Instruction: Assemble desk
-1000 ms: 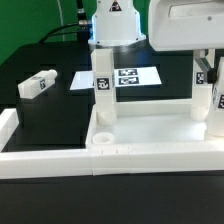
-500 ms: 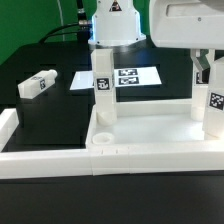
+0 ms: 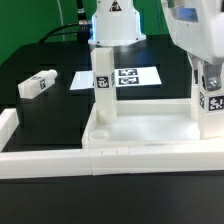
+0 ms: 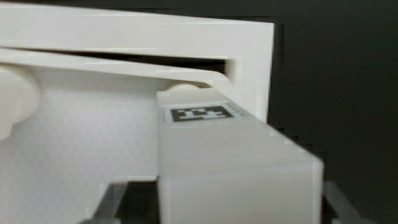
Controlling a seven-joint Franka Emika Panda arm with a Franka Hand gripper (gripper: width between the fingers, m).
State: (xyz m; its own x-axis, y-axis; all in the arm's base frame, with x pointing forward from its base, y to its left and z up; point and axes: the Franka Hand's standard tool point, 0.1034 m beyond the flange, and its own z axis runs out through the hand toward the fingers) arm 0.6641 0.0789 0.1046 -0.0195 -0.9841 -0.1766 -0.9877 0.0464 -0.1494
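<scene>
The claw [image 3: 208, 78] pinches an upright leg [image 3: 212, 115] at the desk top [image 3: 150, 128]; only the exterior view shows the loose leg [image 3: 38, 84].

White, raised-rim desk top [image 3: 150, 150] lying flat; first leg [image 3: 102, 85] upright in corner socket at the exterior view's left, tag facing outward; second leg [image 3: 212, 108] upright at right-hand corner, tagged; loose leg [image 3: 38, 83] on its side, well apart.

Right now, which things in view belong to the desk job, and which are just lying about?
Job: desk top, standing leg, gripped leg in the end effector, loose leg.
Lying about: marker board, border rails.
</scene>
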